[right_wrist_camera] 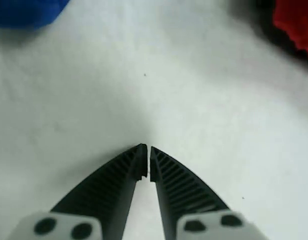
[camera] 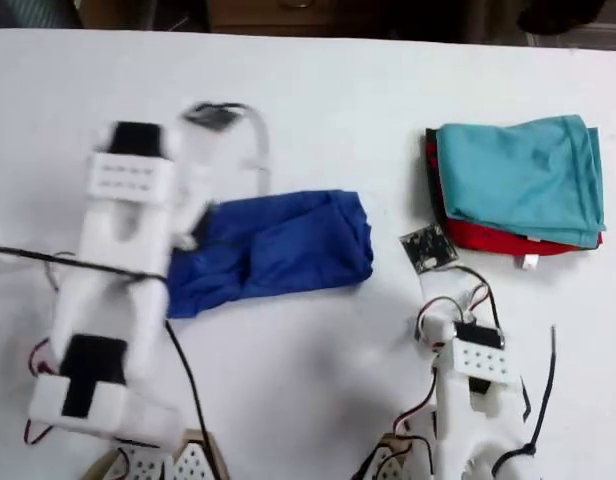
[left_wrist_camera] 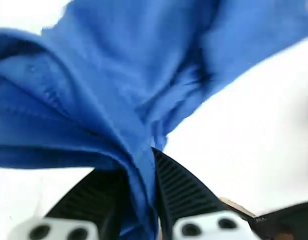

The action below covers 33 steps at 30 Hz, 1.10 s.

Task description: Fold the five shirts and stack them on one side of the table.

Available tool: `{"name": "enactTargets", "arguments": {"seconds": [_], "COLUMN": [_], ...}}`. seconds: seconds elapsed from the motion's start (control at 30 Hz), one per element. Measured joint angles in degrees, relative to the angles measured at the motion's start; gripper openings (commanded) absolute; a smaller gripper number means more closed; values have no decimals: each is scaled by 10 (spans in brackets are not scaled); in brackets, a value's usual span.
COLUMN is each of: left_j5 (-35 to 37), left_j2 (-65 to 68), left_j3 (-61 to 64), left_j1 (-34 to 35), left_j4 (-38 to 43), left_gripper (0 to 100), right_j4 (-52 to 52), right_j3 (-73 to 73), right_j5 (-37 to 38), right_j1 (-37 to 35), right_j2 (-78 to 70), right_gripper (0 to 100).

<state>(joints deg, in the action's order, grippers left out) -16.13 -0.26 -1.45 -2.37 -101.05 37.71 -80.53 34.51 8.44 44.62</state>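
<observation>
Two shirts done, or three? That's lintroller asking.

me: Two I can vouch for. The teal shirt [camera: 523,175] lies folded on the red shirt [camera: 488,238], on the right of the table [camera: 338,90], toward the far edge. There's a dark edge at the pile's side, can't tell if that's another shirt lol.

lintroller: And the one you're on now?

me: The blue shirt [camera: 278,250], mid-table, bunched into a long lump. Its long axis runs side to side, and that's the bit that matters. My left arm [camera: 118,260] is over its left end, and my left jaws are clamped on a ridge of blue cloth, pinched right between them. The free end points right, toward the pile, with bare table between.

lintroller: What about the right arm?

me: My right arm [camera: 473,400] sits at the near edge, in front of the pile. My right jaws are pressed together on nothing, tips over bare table. So the right side is nearer both the free end and the pile, while the left has the end farthest from it. My guess is the next fold travels along that axis, left end carried over toward the right, or the right jaws open up and take the free end first. Risk is the middle sagging.
</observation>
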Motion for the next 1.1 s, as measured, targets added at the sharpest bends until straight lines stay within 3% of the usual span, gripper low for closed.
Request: {"name": "enactTargets", "arguments": {"seconds": [0.23, 0.6, 0.77, 0.9, 1.1], "left_j5": [2, 3, 2, 33, 62], "left_j2": [-3, 35, 115, 180, 251], "left_j3": [2, 5, -46, -124, -265], "left_j1": [-137, -208, -235, -236, -236], "left_j4": [80, 244, 251, 236, 148], "left_gripper": [26, 26, 55, 223, 186], "right_j4": [-8, -13, -14, -14, -14], "right_j3": [-14, -16, -16, -16, -16], "right_j5": [-33, -48, -48, -49, -49], "right_j1": [12, 12, 12, 12, 12], "right_j2": [12, 12, 12, 12, 12], "right_gripper": [19, 19, 19, 19, 19]}}
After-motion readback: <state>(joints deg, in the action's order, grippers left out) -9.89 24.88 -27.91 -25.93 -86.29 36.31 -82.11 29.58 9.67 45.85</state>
